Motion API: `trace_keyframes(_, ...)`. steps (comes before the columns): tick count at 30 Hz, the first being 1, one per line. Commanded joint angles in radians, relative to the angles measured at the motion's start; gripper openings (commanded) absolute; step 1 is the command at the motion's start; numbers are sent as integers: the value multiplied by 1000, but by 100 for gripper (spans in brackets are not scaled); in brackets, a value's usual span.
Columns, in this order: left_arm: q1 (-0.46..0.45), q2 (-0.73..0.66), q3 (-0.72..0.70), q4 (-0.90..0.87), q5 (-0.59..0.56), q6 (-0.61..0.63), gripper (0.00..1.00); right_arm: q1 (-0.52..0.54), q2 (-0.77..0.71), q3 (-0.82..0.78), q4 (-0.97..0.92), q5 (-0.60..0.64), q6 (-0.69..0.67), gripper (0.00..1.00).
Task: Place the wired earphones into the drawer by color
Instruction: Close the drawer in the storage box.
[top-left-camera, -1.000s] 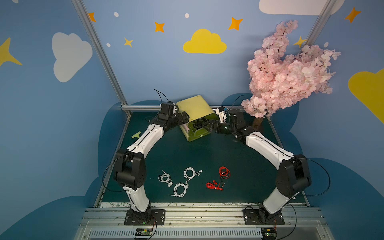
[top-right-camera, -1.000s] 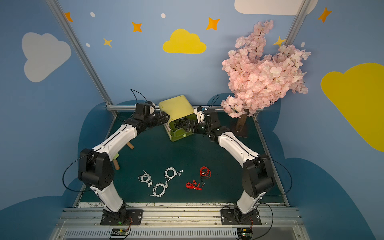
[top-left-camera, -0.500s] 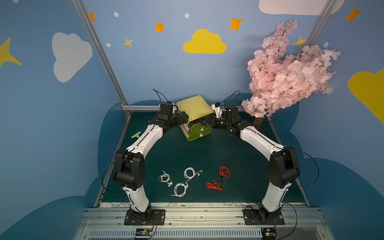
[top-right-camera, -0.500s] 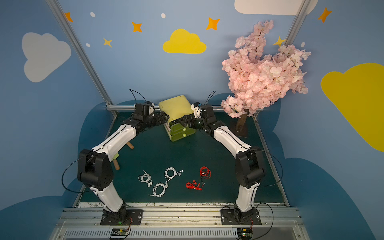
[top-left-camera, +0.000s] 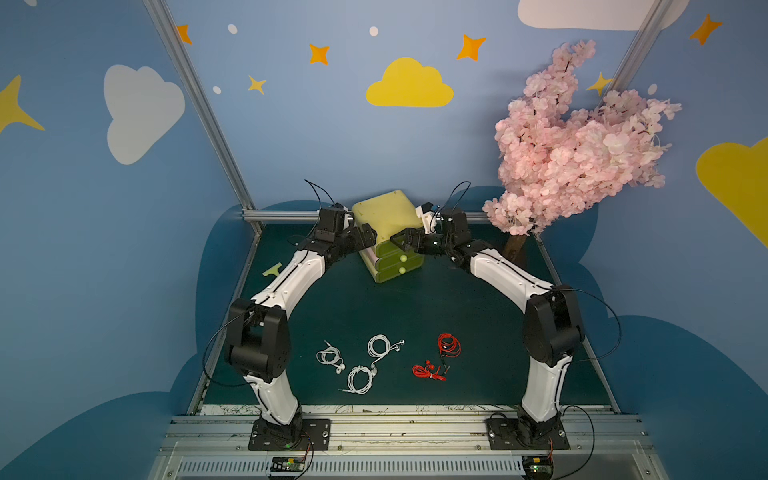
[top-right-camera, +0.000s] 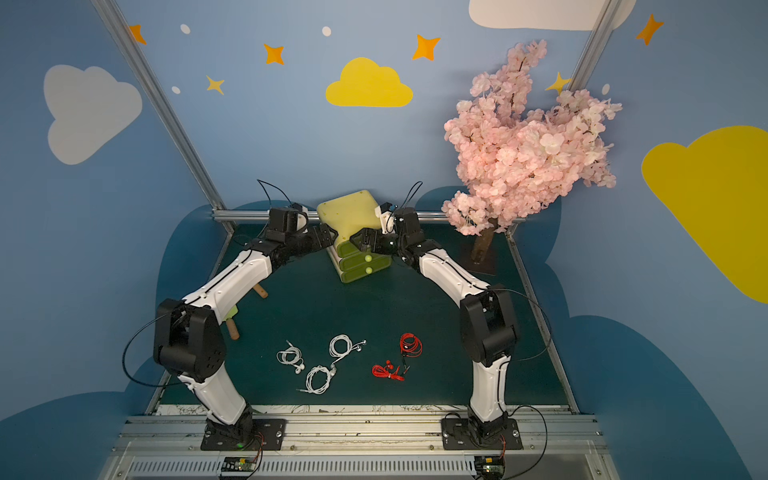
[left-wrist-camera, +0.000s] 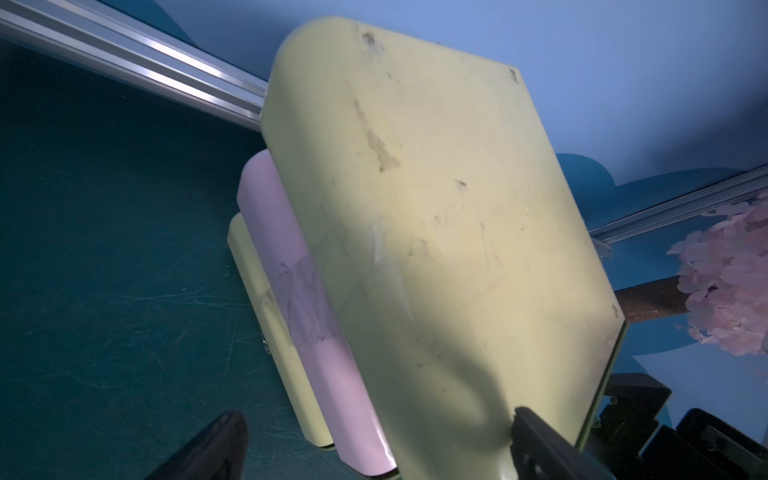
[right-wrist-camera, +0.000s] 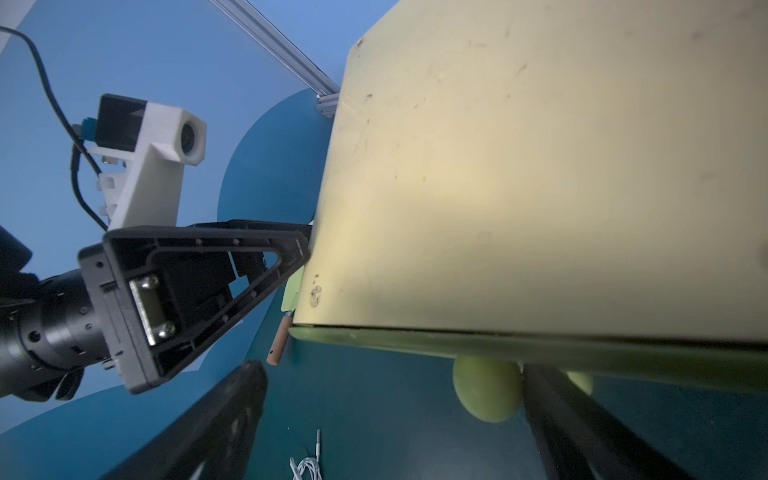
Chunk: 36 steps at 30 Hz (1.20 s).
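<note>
Overhead, both top views show a yellow-green drawer cabinet (top-left-camera: 384, 214) (top-right-camera: 348, 211) standing at the middle of the desk's far edge, turned slightly askew, with both arms reaching in to it.

Left gripper (top-left-camera: 367, 235) (top-right-camera: 326, 232): jaws spread wide at the cabinet's left side. In the left wrist view one finger (left-wrist-camera: 538, 440) lies over the cabinet's top panel (left-wrist-camera: 436, 208) and the other finger (left-wrist-camera: 208, 446) hangs over the green mat; nothing is held. The right wrist view shows a left fingertip (right-wrist-camera: 301, 249) at the top panel's edge; contact cannot be confirmed.

Right gripper (top-left-camera: 401, 241) (top-right-camera: 360, 242): jaws apart in front of the top drawer. In the right wrist view the round knob (right-wrist-camera: 486, 388) sits between the fingers, just beside one finger (right-wrist-camera: 557, 411) and well apart from the other; it is not pinched. Two lower knobs (top-left-camera: 403, 258) (top-left-camera: 401, 270) show beneath the gripper.

Wired earphones: five coiled bundles lie near the desk's near edge, between the arm bases. Three white earphones (top-left-camera: 330, 356) (top-left-camera: 379, 345) (top-left-camera: 360, 379) cluster left of centre; two red earphones (top-left-camera: 449, 345) (top-left-camera: 428, 371) lie just to their right. None touches a gripper.

A pink blossom tree (top-left-camera: 573, 141) stands at the far right corner.
</note>
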Motion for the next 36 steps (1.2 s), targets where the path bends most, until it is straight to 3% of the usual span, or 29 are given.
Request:
trace_keyframes(1,5,-24,-16,-20,6,4,100,13,18,39,39,-4,-3,98)
trace_keyframes(8,12,-44,-14,-24,14,4,100,14,-1,23,15,9,-14,98)
trace_keyframes(16,18,-144,-39,-12,32,34,100,13,-109,-136,-4,62,-83,99)
trace_keyframes(22,7,-261,-218,84,62,97,100,12,-187,-296,63,107,-120,99)
trace_keyframes(28,-11,-330,-418,237,72,128,100,1,-168,-335,57,77,-149,96)
trace_keyframes(36,-31,-275,-462,334,86,169,100,-15,-87,-310,113,24,-96,90)
